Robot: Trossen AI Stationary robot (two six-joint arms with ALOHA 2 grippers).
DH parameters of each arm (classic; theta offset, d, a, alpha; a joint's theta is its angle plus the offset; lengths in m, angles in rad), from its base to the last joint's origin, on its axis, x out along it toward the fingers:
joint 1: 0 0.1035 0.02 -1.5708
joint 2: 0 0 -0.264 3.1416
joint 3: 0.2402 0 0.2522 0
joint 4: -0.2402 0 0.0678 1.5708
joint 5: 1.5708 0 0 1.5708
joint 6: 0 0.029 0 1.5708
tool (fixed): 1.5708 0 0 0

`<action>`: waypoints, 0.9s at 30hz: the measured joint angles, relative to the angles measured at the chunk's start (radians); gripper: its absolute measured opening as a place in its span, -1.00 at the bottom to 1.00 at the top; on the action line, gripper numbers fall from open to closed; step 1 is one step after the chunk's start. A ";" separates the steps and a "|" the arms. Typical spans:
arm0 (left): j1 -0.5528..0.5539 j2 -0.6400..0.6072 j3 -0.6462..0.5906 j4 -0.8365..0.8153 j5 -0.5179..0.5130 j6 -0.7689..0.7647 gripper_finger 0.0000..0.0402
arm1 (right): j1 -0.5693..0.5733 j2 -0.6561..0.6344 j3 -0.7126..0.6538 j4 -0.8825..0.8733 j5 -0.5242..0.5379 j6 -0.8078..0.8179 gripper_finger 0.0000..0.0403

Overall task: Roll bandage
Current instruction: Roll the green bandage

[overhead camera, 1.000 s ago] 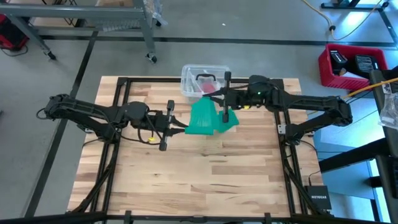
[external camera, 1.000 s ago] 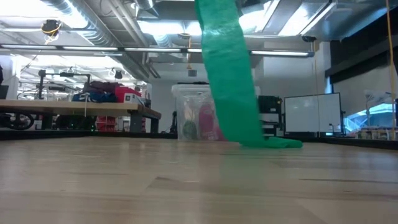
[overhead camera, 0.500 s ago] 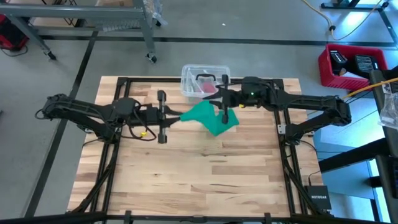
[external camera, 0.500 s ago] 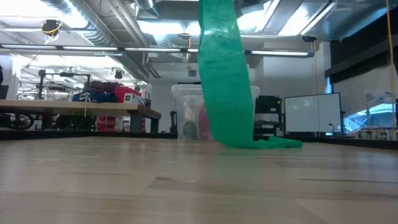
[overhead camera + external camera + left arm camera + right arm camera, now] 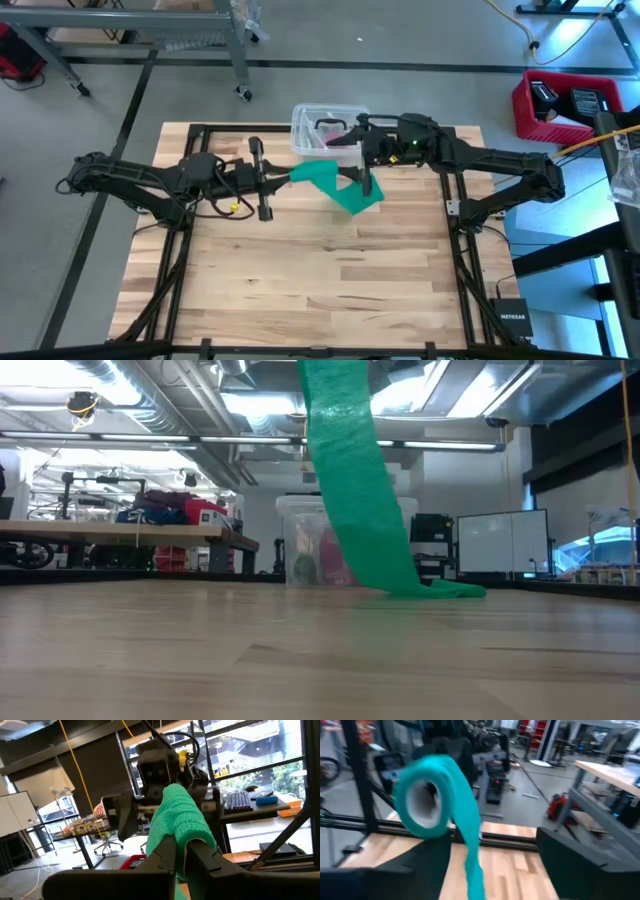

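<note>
Left gripper (image 5: 262, 180) sits over the rear-left-centre of the table (image 5: 300, 290), raised off the wood, fingers clamped on one end of the bandage (image 5: 335, 183). In the left wrist view the two dark fingers (image 5: 165, 852) pinch the teal fabric (image 5: 182, 827) between them, the roll bulging up and over the fingertips.

Right gripper (image 5: 365, 165) is at the rear centre, just in front of the clear plastic tub (image 5: 328, 122), jaws spread wide and not holding anything. The right wrist view shows both of its fingers (image 5: 427, 857) well apart, with the bandage (image 5: 440, 805) between and beyond them: the far end is wound into a roll with a hollow core and a tail hangs down from it. Whether the fabric still brushes a right finger is hard to tell, probably not.

From above, the bandage runs from the left gripper's tips rightward and down to the table, where its lower end lies crumpled near the right gripper. The low view shows the strip (image 5: 355, 490) hanging from out of frame at the top, slanting down to the wood, the end bunched flat on the surface (image 5: 445, 590). The tub (image 5: 305, 545) stands behind it, with pink-red contents visible through the wall.

A red bin (image 5: 560, 105) sits on the floor off the table's right rear.
</note>
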 joint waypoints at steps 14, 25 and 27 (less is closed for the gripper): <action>-0.001 0.000 0.000 -0.001 -0.005 -0.013 -0.95 | 0.000 -0.158 0.002 -0.385 0.069 -0.035 0.59; 0.000 0.000 0.001 -0.001 0.008 -0.017 -0.95 | 0.002 -0.136 -0.335 0.010 -0.027 0.082 0.38; 0.000 0.000 0.001 -0.001 0.008 -0.017 -0.95 | 0.002 -0.111 -0.365 0.117 -0.011 0.085 0.34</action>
